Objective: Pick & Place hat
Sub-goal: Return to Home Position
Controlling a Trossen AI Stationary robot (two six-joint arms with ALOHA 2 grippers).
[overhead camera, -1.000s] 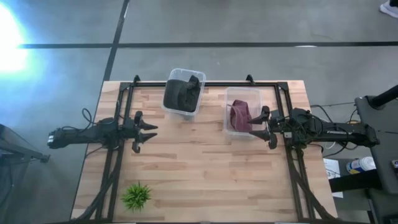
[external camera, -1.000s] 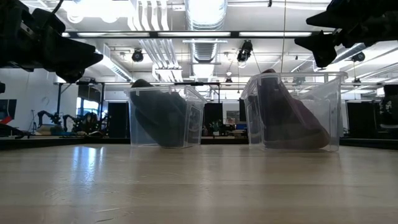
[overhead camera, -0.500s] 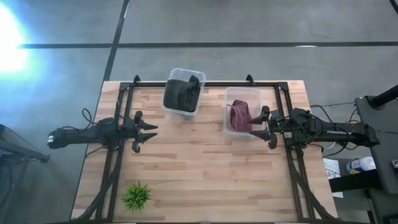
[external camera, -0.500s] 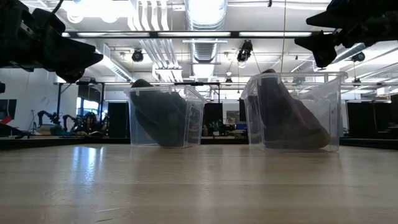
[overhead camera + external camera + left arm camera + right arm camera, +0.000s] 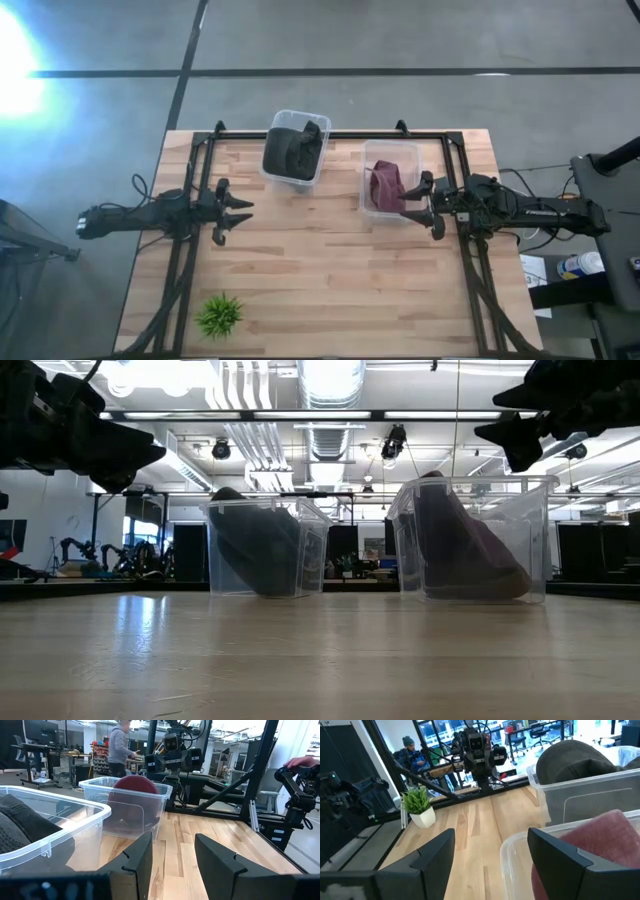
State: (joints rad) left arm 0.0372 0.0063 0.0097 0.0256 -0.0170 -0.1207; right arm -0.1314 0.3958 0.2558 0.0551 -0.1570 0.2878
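Observation:
A dark grey hat point(image 5: 291, 152) lies in a clear bin point(image 5: 321, 160) at the far middle of the table. A maroon hat point(image 5: 385, 186) lies in a second clear bin point(image 5: 366, 172) to its right. My left gripper point(image 5: 243, 219) hovers open over the table's left side, well short of the bins. My right gripper point(image 5: 421, 202) hovers open at the right rim of the maroon hat's bin, raised above it in the low view point(image 5: 512, 445). Both hats lean against their bin walls.
A small green potted plant point(image 5: 219, 314) stands near the table's near left corner. A black frame point(image 5: 330, 134) runs along the far edge and down both sides. The wood between the arms point(image 5: 330, 260) holds only the bins with the hats. People show in the room beyond.

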